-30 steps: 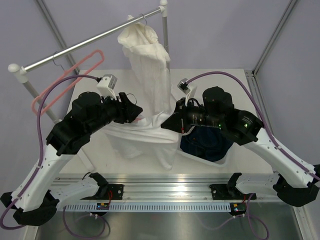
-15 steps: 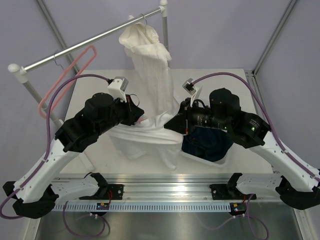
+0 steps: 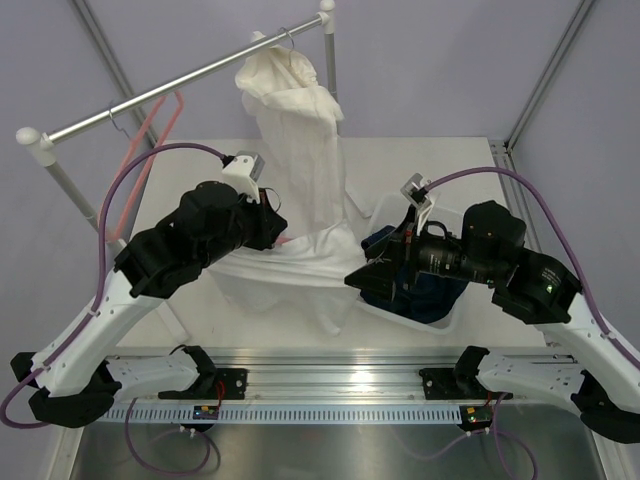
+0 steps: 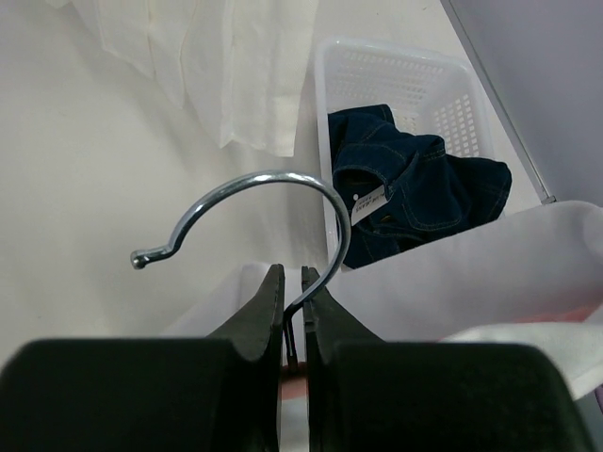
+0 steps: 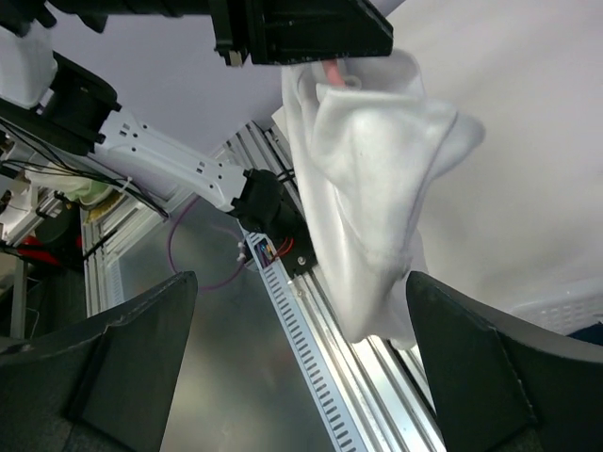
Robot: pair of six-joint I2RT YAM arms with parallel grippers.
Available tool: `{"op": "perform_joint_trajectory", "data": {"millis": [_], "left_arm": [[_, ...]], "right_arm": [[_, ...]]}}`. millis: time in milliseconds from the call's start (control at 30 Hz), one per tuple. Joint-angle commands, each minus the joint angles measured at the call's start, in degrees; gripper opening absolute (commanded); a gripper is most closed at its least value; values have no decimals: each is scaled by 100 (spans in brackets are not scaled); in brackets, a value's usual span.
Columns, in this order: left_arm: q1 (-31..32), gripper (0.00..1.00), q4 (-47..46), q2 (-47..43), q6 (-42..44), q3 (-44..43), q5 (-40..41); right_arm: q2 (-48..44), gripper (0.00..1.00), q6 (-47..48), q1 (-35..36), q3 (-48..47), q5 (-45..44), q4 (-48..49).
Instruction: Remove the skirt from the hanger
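The left gripper [image 4: 290,275] is clamped tight on the wire neck of the hanger [image 4: 268,174], whose hook curls up just past the fingertips. The white skirt [image 3: 290,268] is still on that hanger and sags below it above the table, spreading across the gap between the two arms. The right gripper [image 3: 352,279] is spread wide and holds nothing; its wrist view shows the skirt's near corner hanging ahead of it, under the left gripper. The skirt therefore lies to the right arm's left, long axis running arm to arm, and its free edge is nearer the right gripper. Compared with a second ago, the right arm has pulled back from the cloth, out over the basket [image 3: 440,318] of dark denim [image 3: 420,290], while the left gripper has barely shifted.
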State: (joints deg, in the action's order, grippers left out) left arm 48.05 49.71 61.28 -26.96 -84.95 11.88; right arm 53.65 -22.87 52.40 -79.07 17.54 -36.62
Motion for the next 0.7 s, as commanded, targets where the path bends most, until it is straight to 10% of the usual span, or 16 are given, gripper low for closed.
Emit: {"op": "perform_joint_trajectory", "data": {"millis": [0, 667], "left_arm": [[46, 0, -383, -10, 24, -294, 210], [99, 0, -252, -230, -46, -470, -19]], "right_arm": [[-170, 99, 266, 42, 260, -118, -222], [-873, 75, 1021, 42, 1499, 223, 586]]}}
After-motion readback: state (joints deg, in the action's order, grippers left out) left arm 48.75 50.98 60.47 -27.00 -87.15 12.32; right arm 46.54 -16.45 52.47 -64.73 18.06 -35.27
